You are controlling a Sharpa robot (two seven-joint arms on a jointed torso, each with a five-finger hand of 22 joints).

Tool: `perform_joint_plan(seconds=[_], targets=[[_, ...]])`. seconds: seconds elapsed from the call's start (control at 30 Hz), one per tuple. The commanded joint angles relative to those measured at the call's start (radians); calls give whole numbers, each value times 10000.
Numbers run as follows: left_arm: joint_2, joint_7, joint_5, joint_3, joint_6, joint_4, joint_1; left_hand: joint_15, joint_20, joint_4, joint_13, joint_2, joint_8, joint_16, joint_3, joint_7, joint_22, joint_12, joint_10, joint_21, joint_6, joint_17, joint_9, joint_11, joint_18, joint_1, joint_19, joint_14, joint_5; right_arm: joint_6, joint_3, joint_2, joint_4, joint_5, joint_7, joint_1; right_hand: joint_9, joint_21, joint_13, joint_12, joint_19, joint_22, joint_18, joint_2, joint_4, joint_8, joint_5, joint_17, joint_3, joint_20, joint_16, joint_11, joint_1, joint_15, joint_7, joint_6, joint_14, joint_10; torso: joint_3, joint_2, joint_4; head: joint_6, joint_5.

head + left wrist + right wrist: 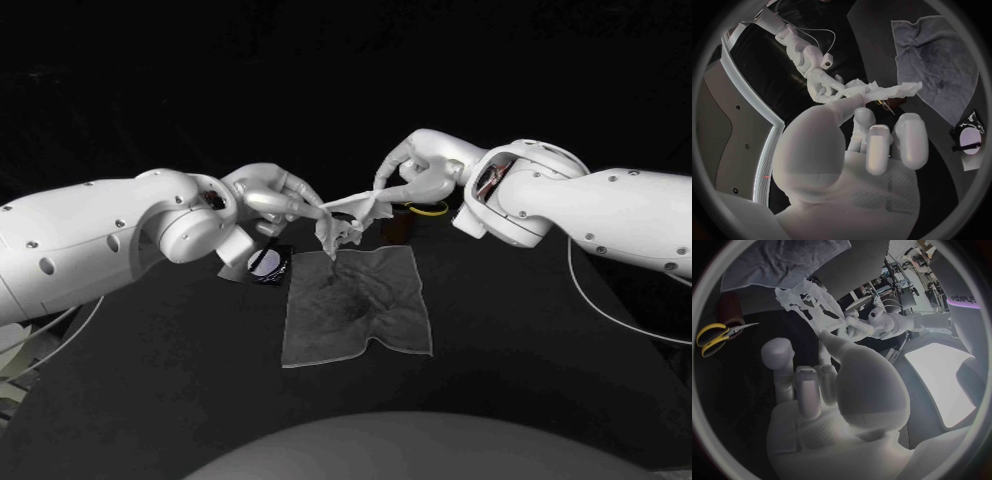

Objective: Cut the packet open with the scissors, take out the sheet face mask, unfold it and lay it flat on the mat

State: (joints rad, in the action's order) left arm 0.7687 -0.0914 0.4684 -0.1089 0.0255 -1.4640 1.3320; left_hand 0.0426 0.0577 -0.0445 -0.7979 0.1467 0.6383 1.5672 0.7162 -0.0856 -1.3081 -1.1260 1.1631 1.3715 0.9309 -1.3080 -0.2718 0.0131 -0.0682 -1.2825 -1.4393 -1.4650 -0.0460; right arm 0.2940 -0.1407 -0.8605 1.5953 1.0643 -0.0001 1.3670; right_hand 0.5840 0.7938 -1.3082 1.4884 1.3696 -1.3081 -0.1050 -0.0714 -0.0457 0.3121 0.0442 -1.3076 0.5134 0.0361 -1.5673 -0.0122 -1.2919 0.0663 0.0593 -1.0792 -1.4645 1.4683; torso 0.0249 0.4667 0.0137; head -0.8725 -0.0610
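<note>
Black table (144,400), grey mat (358,305) in the middle. The left hand (277,200) and right hand (411,175) each pinch one end of the crumpled mask (343,225), which hangs over the mat's 12 o'clock edge. The packet (264,263) lies at the mat's 10 o'clock and the scissors (717,335) at 1 o'clock.

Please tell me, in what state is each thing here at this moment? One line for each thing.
sheet face mask: out of the packet, crumpled, held up between both hands, not laid flat.
mat: spread on the table, wrinkled.
scissors: lying on the table, not held.
packet: lying beside the mat, not held.
left hand: holds one end of the mask.
right hand: holds the other end.
</note>
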Motion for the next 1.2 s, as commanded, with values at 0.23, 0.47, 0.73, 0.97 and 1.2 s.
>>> perform_joint_plan(seconds=[0.23,0.47,0.73,0.97,1.2], targets=[[-191,42,355,110,-203,-21,659,46,-58,-40,17,-29,80,25,79,-58,-868,-27,75,32,41,-2599,-231,-6,88,-65,-14,-1046,-52,-157,43,-229,601,696,204,495,17,135,-2053,21,39,-1014,-144,52,-9,37,47,-2632,48,15,-35,-44,5,59,-12,-38,-1063,746,61,-276,-37,-1,-31],[-356,-44,857,211,134,94,782,45,-60,-64,12,-12,90,36,114,-59,-909,-30,93,78,55,-2628,-233,-5,102,-67,-46,-1058,-54,391,59,-85,663,1603,-180,582,14,238,-2082,60,74,-1035,-130,42,-39,65,47,-2632,107,12,-35,-49,25,62,-17,-75,-1063,764,57,-178,-47,-1,-36],[-545,-37,1260,262,367,422,826,48,-70,-93,28,27,101,36,216,-51,-1013,-13,133,195,87,-2628,-227,-12,135,-39,-129,-1058,-61,746,126,187,375,2205,-440,550,4,311,-2097,80,112,-1048,-120,3,-75,86,47,-2632,169,5,-35,-57,65,66,-25,-103,-1063,777,31,-132,-28,-1,-8],[-544,-229,1407,-63,143,482,814,53,-71,-73,60,59,110,36,237,-47,-976,13,143,155,100,-2628,-228,-15,123,17,-105,-1058,-55,480,-10,160,193,2237,-637,459,-2,314,-2100,84,121,-1048,-119,-13,-88,91,47,-2632,194,3,-35,-61,81,68,-29,-111,-1063,781,26,-186,14,-1,-10],[-546,-309,1523,-316,46,457,785,59,-72,-65,35,86,124,36,247,-41,-1022,2,180,207,117,-2628,-232,-21,138,49,-140,-1058,-52,215,-62,109,219,2659,-973,420,-5,318,-2094,76,125,-1049,-119,-30,-95,93,46,-2632,203,1,-35,-63,92,68,-31,-113,-1063,779,30,-260,-15,-1,-23]])
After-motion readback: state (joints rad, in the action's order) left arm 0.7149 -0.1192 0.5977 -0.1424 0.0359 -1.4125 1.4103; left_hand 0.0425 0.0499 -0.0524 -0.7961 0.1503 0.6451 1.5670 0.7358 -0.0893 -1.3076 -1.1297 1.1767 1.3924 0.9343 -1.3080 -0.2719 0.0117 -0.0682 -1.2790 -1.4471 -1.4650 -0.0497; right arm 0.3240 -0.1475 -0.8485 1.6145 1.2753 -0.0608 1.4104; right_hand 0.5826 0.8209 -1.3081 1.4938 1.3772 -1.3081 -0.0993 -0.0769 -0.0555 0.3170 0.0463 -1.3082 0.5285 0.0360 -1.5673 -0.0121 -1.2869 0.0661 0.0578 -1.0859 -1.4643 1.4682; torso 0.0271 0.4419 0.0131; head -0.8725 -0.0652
